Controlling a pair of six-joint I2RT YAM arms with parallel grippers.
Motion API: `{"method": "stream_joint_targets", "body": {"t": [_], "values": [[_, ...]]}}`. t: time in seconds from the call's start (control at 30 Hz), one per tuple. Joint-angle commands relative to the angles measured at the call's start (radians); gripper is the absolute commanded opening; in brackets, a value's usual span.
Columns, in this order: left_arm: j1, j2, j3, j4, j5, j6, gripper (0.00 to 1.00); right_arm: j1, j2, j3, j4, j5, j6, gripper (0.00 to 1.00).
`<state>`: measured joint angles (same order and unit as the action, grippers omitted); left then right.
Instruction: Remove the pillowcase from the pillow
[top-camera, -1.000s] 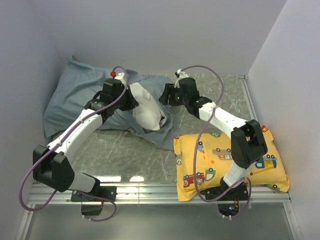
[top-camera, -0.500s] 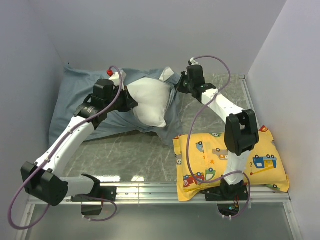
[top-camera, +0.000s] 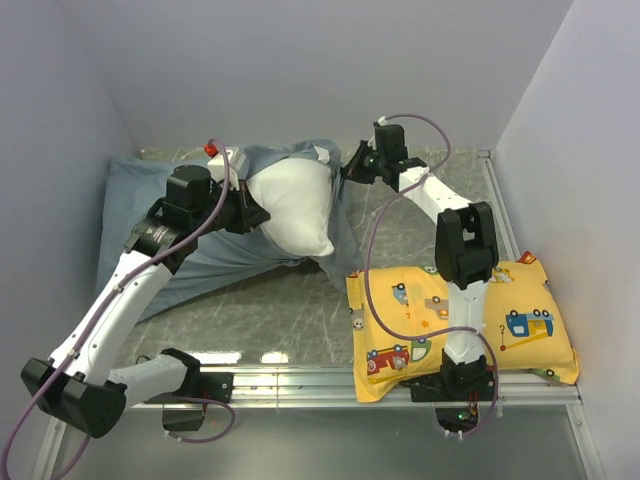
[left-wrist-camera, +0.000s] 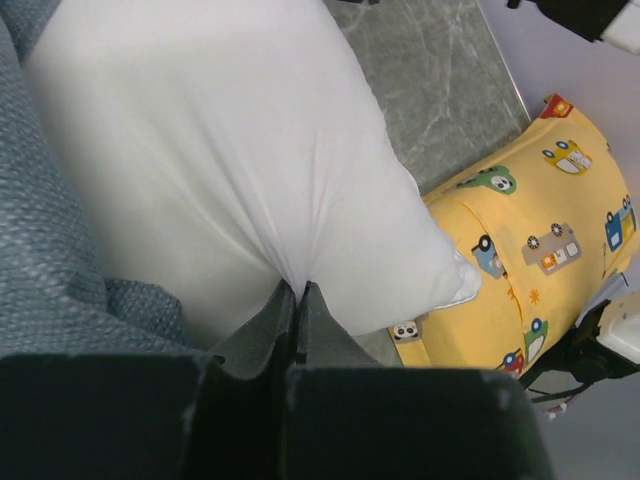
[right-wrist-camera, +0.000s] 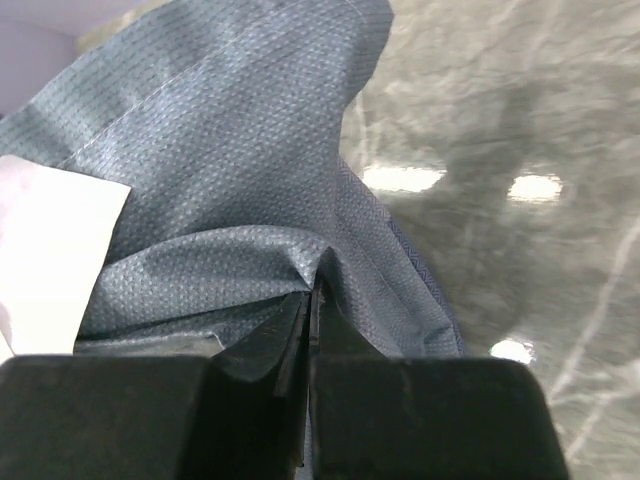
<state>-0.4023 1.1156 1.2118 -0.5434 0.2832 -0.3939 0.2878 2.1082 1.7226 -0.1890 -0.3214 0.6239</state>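
Observation:
The white pillow (top-camera: 292, 205) bulges out of the blue-grey pillowcase (top-camera: 130, 205) at the back of the table. My left gripper (top-camera: 250, 212) is shut on a pinch of the pillow's white cloth (left-wrist-camera: 230, 170), with its jaws closed tight (left-wrist-camera: 298, 288). The right gripper (top-camera: 350, 172) is shut on a fold of the pillowcase (right-wrist-camera: 230, 170) at its open end (right-wrist-camera: 318, 270). A white label on the pillowcase (right-wrist-camera: 50, 240) shows at the left of the right wrist view. The rest of the pillowcase trails left behind the left arm.
A yellow pillow printed with cartoon vehicles (top-camera: 520, 330) lies at the front right, under the right arm's base; it also shows as the yellow pillow (left-wrist-camera: 540, 250) in the left wrist view. White walls close in the back and both sides. A metal rail (top-camera: 300, 380) runs along the near edge.
The right gripper moved to the back and shut on the pillowcase's open end. The left arm pulled left with the pillow, and more white pillow stands bared.

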Motion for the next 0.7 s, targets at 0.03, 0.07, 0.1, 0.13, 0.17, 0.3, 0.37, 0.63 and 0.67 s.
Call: {"method": "stream_joint_targets", "body": {"t": [0.03,0.07,0.1,0.13,0.17,0.3,0.37,0.63,0.67], "values": [[-0.006,-0.126,0.100,0.029,0.165,0.015,0.00,-0.065,0.059,0.068,0.071,0.058,0.036,0.00],[-0.004,-0.131,0.107,0.031,0.172,0.016,0.01,-0.065,0.070,0.081,0.062,0.044,0.040,0.00],[-0.006,-0.137,0.112,0.028,0.192,0.017,0.01,-0.065,0.091,0.106,0.057,0.036,0.043,0.00],[-0.006,-0.140,0.118,0.025,0.207,0.021,0.01,-0.067,0.101,0.114,0.062,0.027,0.051,0.00],[-0.004,-0.148,0.129,0.020,0.235,0.027,0.01,-0.067,0.117,0.130,0.062,0.018,0.059,0.00],[-0.006,-0.171,0.130,0.025,0.244,0.035,0.00,-0.065,0.147,0.169,0.063,-0.011,0.082,0.00],[-0.006,-0.178,0.118,0.048,0.235,0.030,0.01,-0.062,0.148,0.163,0.094,-0.034,0.099,0.00],[-0.006,-0.180,0.127,0.181,0.286,-0.016,0.01,-0.044,0.156,0.123,0.138,-0.077,0.119,0.00],[-0.006,-0.181,0.133,0.184,0.300,-0.016,0.01,-0.045,0.160,0.130,0.135,-0.082,0.120,0.00]]}}
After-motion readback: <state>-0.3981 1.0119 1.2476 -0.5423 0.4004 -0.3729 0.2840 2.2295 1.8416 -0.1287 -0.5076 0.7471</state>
